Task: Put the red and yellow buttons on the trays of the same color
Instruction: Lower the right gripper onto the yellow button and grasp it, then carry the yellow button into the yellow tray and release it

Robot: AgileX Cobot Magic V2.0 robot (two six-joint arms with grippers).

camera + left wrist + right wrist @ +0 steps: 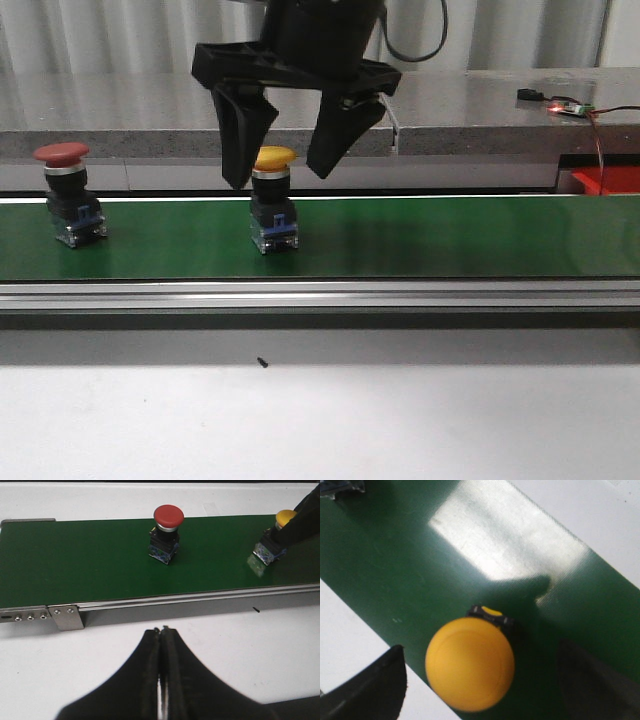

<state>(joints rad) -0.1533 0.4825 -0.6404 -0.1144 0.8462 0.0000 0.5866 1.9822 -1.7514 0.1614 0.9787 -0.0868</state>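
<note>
Green conveyor belt [450, 240] spans the front view from edge to edge, bordered by a silver aluminium rail [400, 295] on the near side and a white tabletop [400, 420] in front of it. A yellow mushroom-head push button [273, 200] with a black body and a clear blue-trimmed base stands upright near the middle of the belt, and a red mushroom-head push button [68, 195] of the same build stands upright well apart from it toward the left end. The black right gripper [283, 170] hangs directly above the yellow button, released, one finger on each side of the cap and neither visibly touching it. A red plastic tray [608, 180] shows at the right edge behind the belt. From the left wrist camera, the black left gripper [161, 630] is clenched with its fingertips pressed together and nothing between them, above the white tabletop just off the belt; the red button [166, 535] stands on the belt beyond it, and the yellow button [272, 540] is farther along, partly hidden by a dark finger. From the right wrist camera, the yellow cap [470, 664] is seen from above between the two spread black fingers [370, 690], with green belt visible on both sides of it.
</note>
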